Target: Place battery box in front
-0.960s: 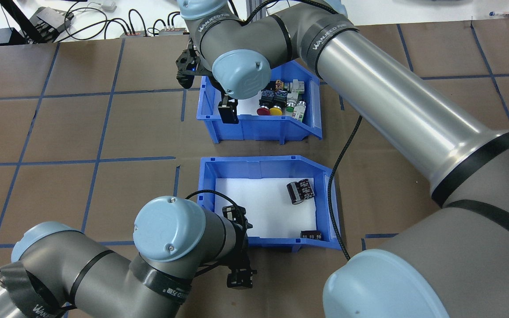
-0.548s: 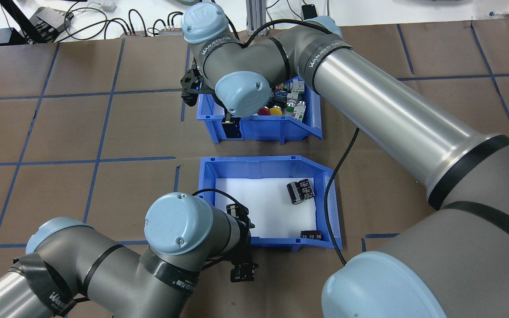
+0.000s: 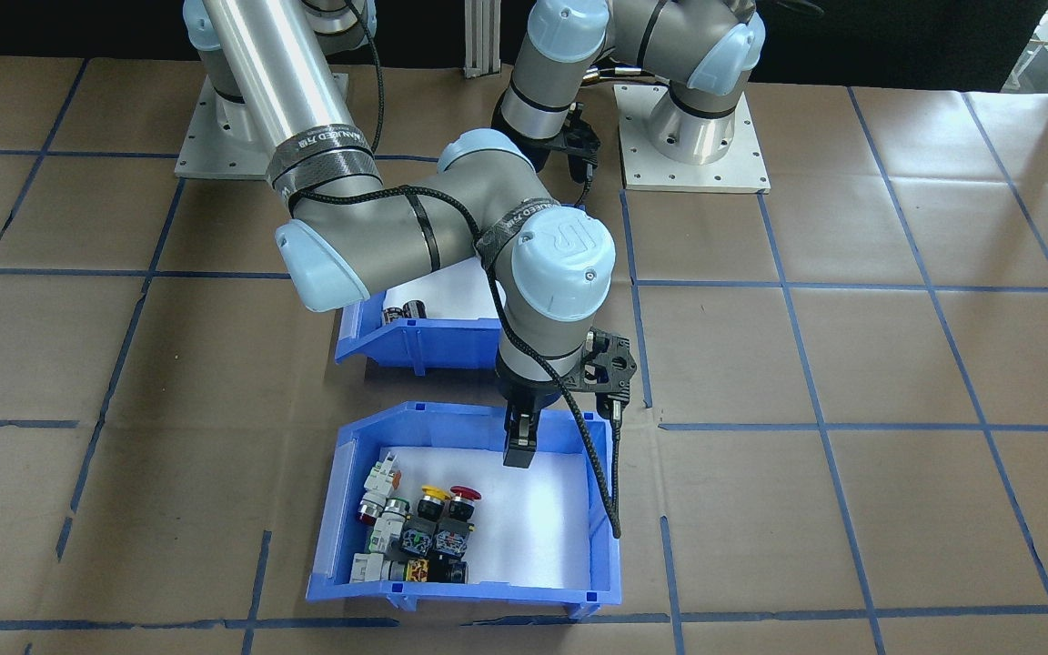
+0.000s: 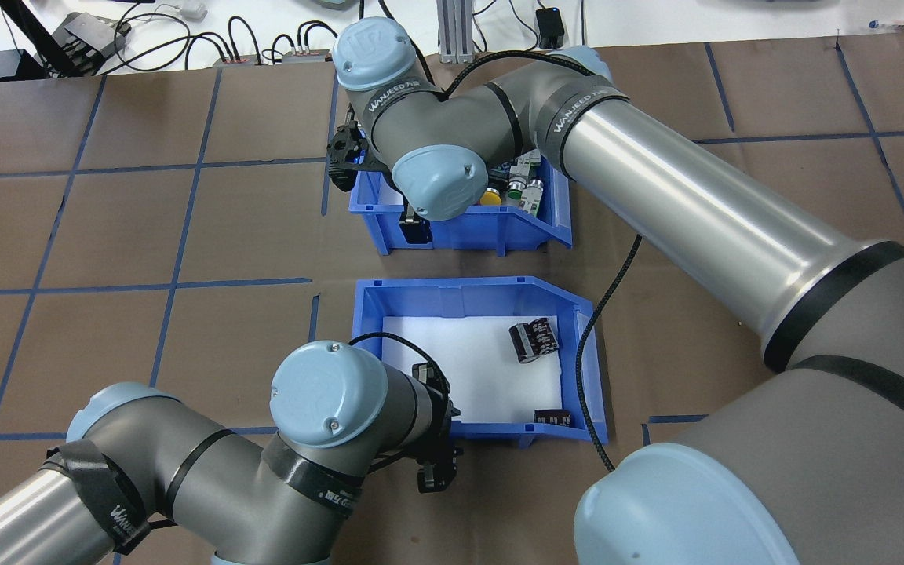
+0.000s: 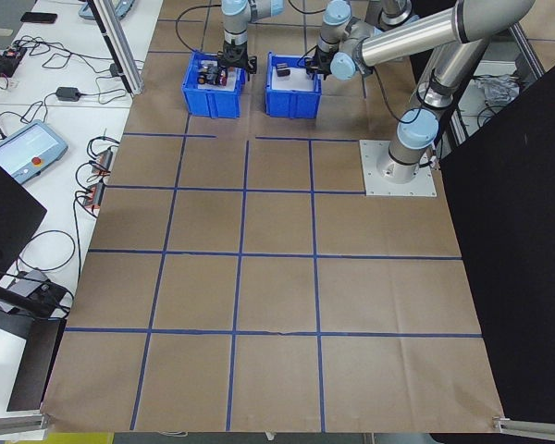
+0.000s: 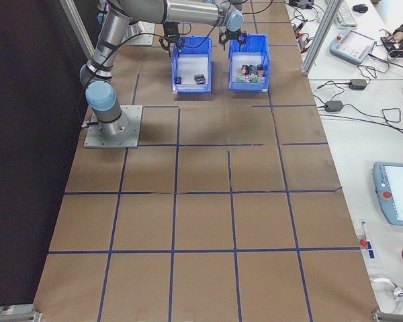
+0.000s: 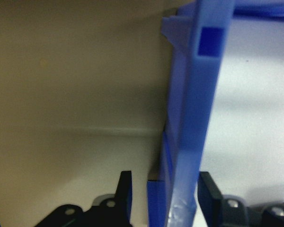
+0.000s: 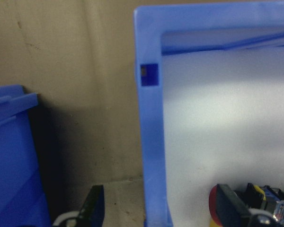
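The battery box [image 4: 474,357] sits on the desk [image 4: 130,235] on the robot's side of the switch bin [image 4: 464,212], the two blue bins close together with a strip of brown desk between them. Its white foam floor carries dark cylindrical cells [image 4: 534,339] toward the robot's right side of the box, and another dark cell [image 4: 552,417] lies against the wall nearest the robot.

The left tool [image 4: 432,463] is at the battery box's near wall, by the corner on the robot's left. In the left wrist view its two dark fingers [image 7: 124,196] stand on either side of that blue wall, one outside over the desk and one inside over the foam, with a gap showing only between the outside finger and the plastic, so the tool is spread apart and not gripping.

The right tool [image 3: 520,446] hangs at the switch bin's wall that faces the battery box. In the right wrist view one finger [image 8: 95,208] is outside the wall and the other inside, near a red push-button [image 8: 213,208], with clear space on both sides: released, straddling the wall. The coloured switches [image 3: 415,537] are clustered in the bin's half on the robot's right.
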Controlling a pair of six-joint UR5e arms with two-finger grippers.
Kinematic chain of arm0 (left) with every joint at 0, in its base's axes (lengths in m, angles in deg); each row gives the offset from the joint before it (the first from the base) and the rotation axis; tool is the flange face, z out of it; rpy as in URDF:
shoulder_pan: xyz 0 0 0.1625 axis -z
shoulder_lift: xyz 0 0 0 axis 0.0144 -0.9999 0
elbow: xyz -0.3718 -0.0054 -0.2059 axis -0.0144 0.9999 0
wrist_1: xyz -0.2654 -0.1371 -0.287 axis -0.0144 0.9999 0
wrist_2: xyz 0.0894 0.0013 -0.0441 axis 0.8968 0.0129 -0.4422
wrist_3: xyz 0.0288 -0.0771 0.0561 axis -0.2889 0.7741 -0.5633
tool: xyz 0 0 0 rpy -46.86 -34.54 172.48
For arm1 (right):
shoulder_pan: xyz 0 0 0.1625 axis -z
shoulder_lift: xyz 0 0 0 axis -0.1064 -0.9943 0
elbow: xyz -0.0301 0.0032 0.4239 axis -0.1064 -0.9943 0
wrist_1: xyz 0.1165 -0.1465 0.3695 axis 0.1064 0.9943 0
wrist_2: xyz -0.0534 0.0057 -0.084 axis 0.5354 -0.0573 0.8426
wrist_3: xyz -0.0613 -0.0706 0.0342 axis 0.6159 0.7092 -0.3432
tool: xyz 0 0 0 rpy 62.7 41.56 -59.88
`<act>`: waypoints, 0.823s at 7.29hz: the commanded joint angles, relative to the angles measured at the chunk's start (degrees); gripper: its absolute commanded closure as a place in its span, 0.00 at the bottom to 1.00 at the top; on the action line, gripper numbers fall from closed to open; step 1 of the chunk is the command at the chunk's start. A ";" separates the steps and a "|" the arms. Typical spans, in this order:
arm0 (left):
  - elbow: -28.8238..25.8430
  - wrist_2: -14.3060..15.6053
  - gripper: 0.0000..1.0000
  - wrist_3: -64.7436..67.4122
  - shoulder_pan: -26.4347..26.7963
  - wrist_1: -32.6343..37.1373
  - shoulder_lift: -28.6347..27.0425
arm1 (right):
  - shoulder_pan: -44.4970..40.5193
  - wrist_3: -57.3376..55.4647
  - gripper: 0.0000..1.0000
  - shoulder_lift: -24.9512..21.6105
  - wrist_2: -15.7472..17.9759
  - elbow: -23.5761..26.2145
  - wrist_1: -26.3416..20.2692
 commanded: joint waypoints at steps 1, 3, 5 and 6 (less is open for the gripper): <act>0.60 -0.50 0.91 0.18 0.08 -6.17 -1.34 | -0.11 0.06 0.60 -0.16 0.38 0.06 -0.19; 1.05 -0.24 1.00 -5.40 -0.18 -10.40 -1.18 | 0.06 0.23 0.90 -0.24 2.93 0.06 0.08; 1.83 0.20 1.00 -10.00 -0.62 -8.49 1.63 | 0.33 0.32 1.00 -0.94 4.42 -0.99 0.16; 3.06 0.38 1.00 -13.84 -1.31 -5.70 4.25 | 0.76 0.32 1.00 -2.51 4.60 -1.08 0.16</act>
